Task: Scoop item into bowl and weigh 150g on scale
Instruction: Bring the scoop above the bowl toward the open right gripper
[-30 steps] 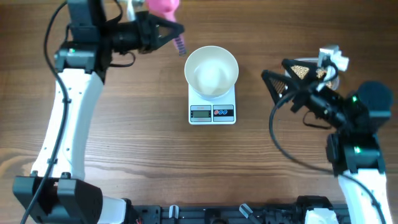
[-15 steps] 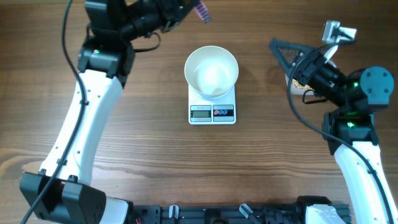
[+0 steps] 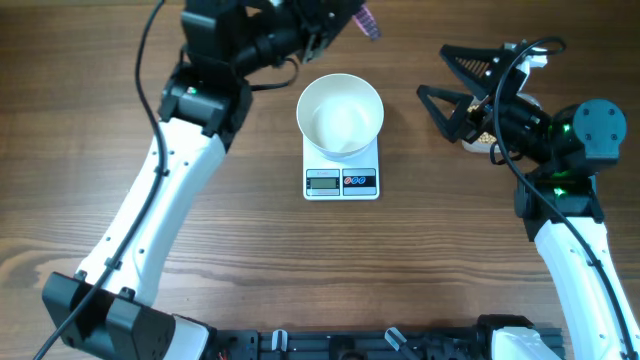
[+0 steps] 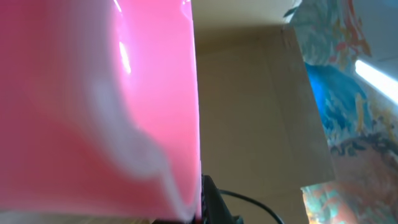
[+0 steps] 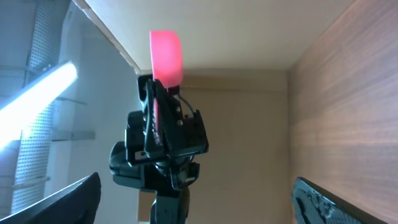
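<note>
One pink scoop, in the left jaws, has shifted rightward.

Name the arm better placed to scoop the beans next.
Left. The left pincer is shut on the pink scoop, raised beyond the empty white bowl on the scale. The right pincer is open and empty near the beans; it has no tool.

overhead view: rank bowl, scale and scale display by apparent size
1. bowl and scale: similar width; the bowl hides much of the scale and sits nearer the camera, so unranked.
2. display: clearly smallest.
</note>
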### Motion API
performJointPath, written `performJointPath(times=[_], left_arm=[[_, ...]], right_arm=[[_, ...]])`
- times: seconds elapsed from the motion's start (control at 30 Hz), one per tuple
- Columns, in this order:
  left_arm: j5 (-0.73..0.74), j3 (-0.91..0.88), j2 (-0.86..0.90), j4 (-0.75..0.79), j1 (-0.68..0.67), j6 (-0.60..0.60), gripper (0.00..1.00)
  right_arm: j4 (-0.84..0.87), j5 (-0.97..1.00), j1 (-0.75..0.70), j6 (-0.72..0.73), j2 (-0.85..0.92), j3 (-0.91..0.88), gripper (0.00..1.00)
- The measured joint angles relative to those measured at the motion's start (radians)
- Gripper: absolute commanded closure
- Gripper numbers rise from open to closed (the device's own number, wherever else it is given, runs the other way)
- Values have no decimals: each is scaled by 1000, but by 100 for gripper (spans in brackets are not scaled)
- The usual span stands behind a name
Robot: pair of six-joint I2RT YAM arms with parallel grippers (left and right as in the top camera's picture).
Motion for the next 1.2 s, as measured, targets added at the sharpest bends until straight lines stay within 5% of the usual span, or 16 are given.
performJointPath(times=[0.7,1.2], left_arm=[[-331,0,0,-103,-69,-110,96],[-354,0,4,-135,-65,-126,96]], right_arm=[[-54,84,0,25,0,0,0],[-127,88,77,-95,0,0,0]])
